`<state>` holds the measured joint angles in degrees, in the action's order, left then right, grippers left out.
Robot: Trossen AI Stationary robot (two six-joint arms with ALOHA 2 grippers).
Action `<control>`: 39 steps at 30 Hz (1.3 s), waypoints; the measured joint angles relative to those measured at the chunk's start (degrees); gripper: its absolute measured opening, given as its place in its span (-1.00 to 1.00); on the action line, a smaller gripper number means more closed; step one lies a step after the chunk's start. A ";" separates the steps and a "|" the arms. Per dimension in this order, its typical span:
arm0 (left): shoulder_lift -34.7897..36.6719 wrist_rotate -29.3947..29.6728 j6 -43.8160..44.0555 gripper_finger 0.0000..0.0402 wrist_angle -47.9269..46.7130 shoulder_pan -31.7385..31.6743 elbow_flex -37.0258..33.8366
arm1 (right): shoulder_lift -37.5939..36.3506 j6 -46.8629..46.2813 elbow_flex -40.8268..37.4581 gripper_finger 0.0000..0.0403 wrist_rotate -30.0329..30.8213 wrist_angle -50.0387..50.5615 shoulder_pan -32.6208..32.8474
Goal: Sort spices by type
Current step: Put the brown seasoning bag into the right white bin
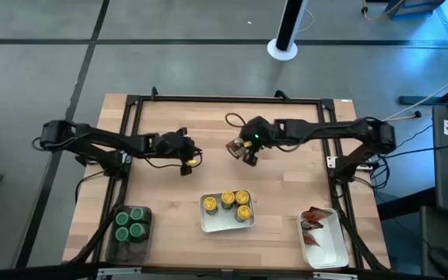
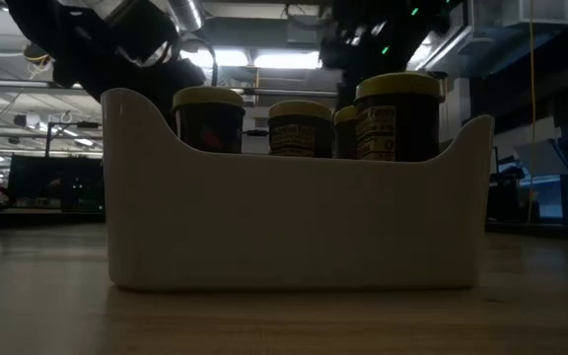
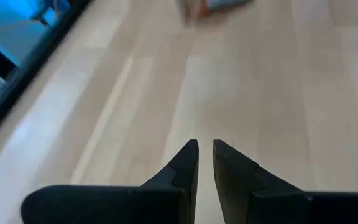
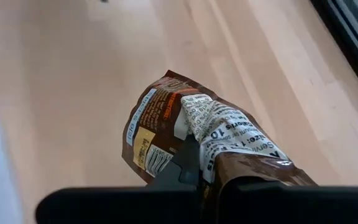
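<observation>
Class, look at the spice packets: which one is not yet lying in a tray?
The packet pinched in the right gripper, held above the table's middle. The other packets lie in the white tray at the near right corner.

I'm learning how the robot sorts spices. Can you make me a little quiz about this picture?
1. True or false: the right gripper is shut on a packet.
2. How many yellow-capped jars stand in the middle white tray? A) two B) four C) six
3. Fill in: the green-capped jars sit in the dark ____ at the table's left front.

Key: 1 true. 2 B. 3 bin.
</observation>
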<state>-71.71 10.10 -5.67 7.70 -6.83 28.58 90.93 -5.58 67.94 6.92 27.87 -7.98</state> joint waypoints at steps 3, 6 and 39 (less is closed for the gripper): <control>-0.27 -0.03 1.16 -0.80 -1.25 0.60 0.01 | -3.57 -0.70 0.00 -0.94 2.21 5.42 3.65; -0.38 -0.04 2.95 -0.80 -1.40 0.99 0.02 | -6.27 -4.07 0.86 -0.94 5.73 11.61 8.38; -0.36 0.66 10.19 -0.80 25.42 17.98 0.09 | -3.61 -66.71 18.80 -0.94 9.84 43.96 64.36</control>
<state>-72.07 10.76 4.51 33.13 11.16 28.67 87.32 -72.29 86.74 16.75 71.83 56.38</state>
